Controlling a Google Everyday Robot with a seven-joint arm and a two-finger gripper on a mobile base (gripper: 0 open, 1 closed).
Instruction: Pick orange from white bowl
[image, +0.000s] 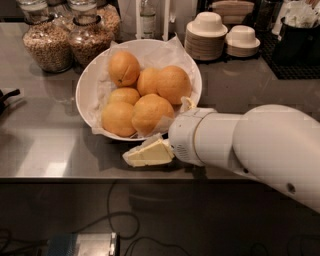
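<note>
I'm watching the gripper (149, 152) sitting just outside the near rim of the white bowl (80, 92), low by the steel counter (45, 145). Its cream fingers are spread wide open, gripping nothing. The orange (151, 112) is resting in the near right part of the bowl, just beyond the fingertips, touching the other oranges on crinkled paper. Grain jars (47, 45) are standing far left and stacked saucers (207, 42) far right.
</note>
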